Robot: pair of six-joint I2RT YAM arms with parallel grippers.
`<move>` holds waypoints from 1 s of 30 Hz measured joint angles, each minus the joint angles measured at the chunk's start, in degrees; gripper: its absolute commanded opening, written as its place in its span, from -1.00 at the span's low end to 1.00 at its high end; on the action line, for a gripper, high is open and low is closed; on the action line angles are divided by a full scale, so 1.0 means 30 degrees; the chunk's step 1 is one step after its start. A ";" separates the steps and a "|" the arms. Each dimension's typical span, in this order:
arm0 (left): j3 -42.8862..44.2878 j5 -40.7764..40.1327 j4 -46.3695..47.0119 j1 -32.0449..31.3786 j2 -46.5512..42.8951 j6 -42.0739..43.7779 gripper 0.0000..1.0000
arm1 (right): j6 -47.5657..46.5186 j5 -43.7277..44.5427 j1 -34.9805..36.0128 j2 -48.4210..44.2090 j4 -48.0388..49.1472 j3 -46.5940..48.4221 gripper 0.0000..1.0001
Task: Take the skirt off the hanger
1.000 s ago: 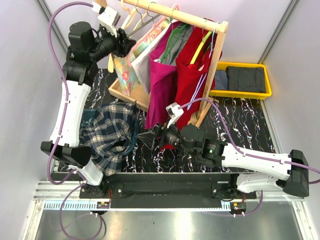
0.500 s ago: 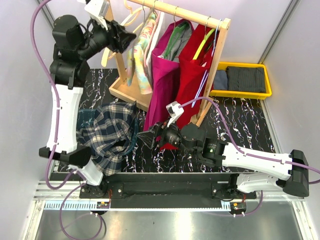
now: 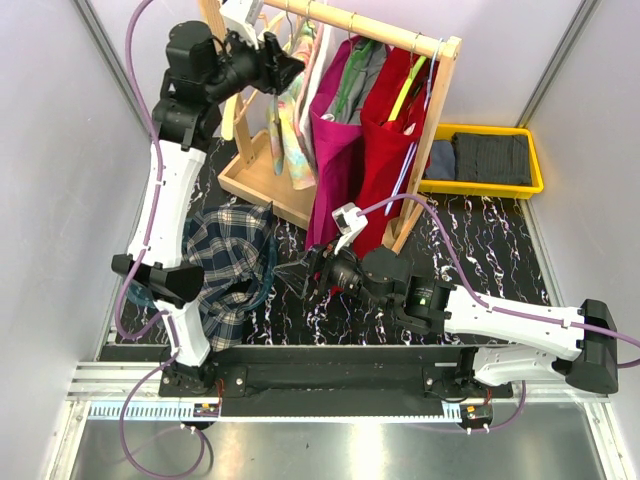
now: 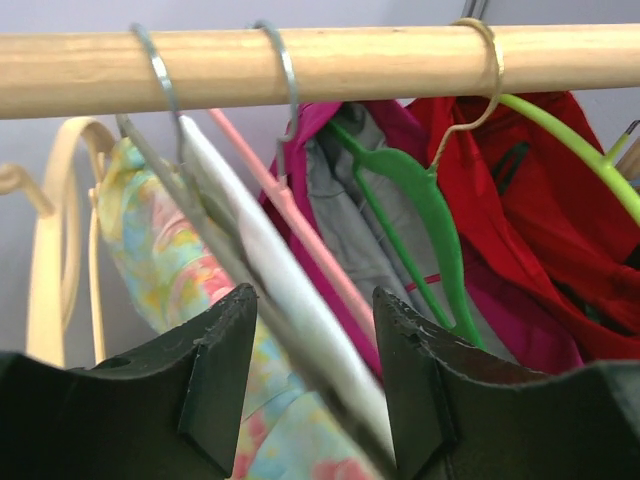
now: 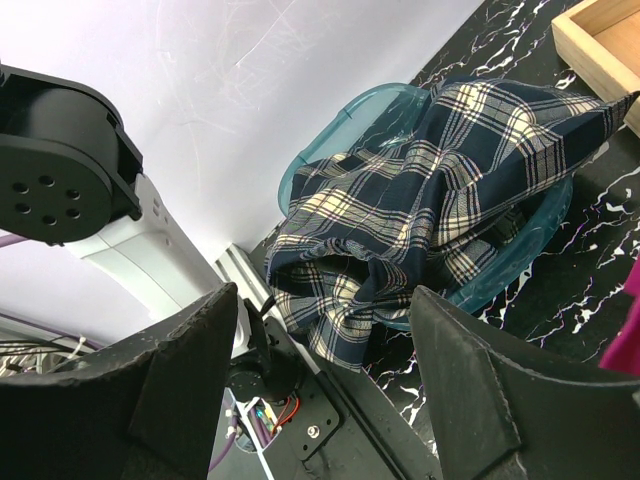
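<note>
A pastel floral skirt [image 3: 292,130] hangs at the left end of the wooden rail [image 3: 370,30], beside magenta, grey and red garments. In the left wrist view the skirt [image 4: 170,260] hangs below a white hanger [image 4: 260,270] with a metal hook. My left gripper [image 3: 290,68] is raised to the rail. It is open [image 4: 315,300], with the white hanger's arm passing between its jaws and gaps on both sides. My right gripper [image 3: 310,275] is low over the table, open and empty [image 5: 322,295], facing a plaid garment [image 5: 430,190].
The plaid garment lies in a teal basin [image 5: 330,130] at the table's left [image 3: 225,265]. The rack's wooden base tray [image 3: 250,180] sits behind it. A yellow bin [image 3: 485,185] with dark cloth is at the back right. A cream wooden hanger [image 4: 50,270] hangs left of the skirt.
My left gripper has swung right and closer to the rail, and now straddles the white hanger. The floral skirt and its neighbours have shifted right. My right arm has barely moved.
</note>
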 measured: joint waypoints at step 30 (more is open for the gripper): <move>-0.2142 -0.1690 0.0794 -0.0124 -0.0401 0.2339 -0.50 | 0.0226 0.0408 0.0007 -0.0226 0.0007 -0.0015 0.56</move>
